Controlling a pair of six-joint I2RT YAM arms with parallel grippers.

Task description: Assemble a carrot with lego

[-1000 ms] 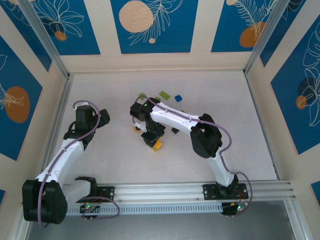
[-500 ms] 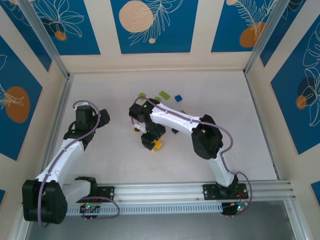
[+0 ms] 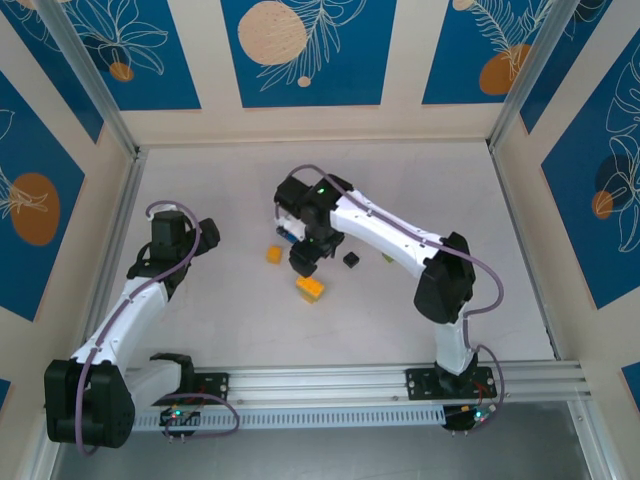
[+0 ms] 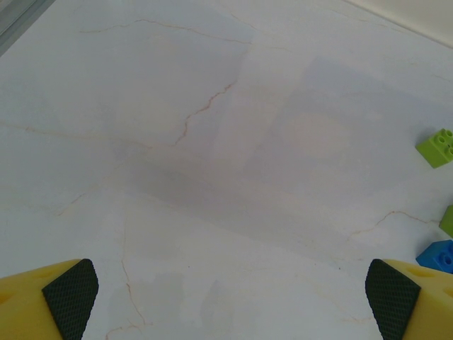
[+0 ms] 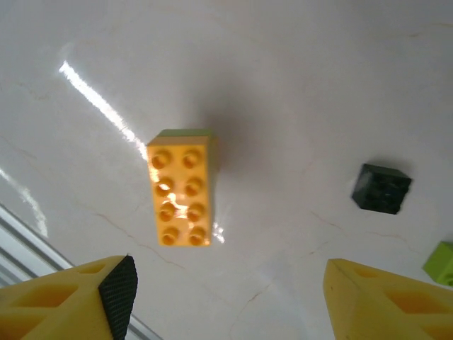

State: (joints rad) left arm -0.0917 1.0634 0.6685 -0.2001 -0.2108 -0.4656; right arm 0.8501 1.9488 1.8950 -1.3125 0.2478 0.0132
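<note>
An orange eight-stud lego brick (image 5: 180, 197) lies on the table with a lime green brick (image 5: 185, 132) showing beneath its far end. From above, this orange stack (image 3: 311, 288) sits just in front of my right gripper (image 3: 305, 262). My right gripper (image 5: 226, 304) is open and hovers above the table with nothing between its fingers. A black brick (image 5: 382, 188) lies to its right. A small orange brick (image 3: 274, 255) lies to the left. My left gripper (image 4: 230, 304) is open over bare table, well left of the bricks.
Two lime green bricks (image 4: 442, 146) (image 4: 447, 219) and a blue brick (image 4: 437, 255) lie at the right edge of the left wrist view. Another green brick (image 5: 442, 262) sits near the black one (image 3: 351, 259). Aluminium rails and cage walls border the table.
My right gripper has opened, let go of the orange brick and pulled up and back from it. The brick now lies free on the table. The left arm has not moved.
</note>
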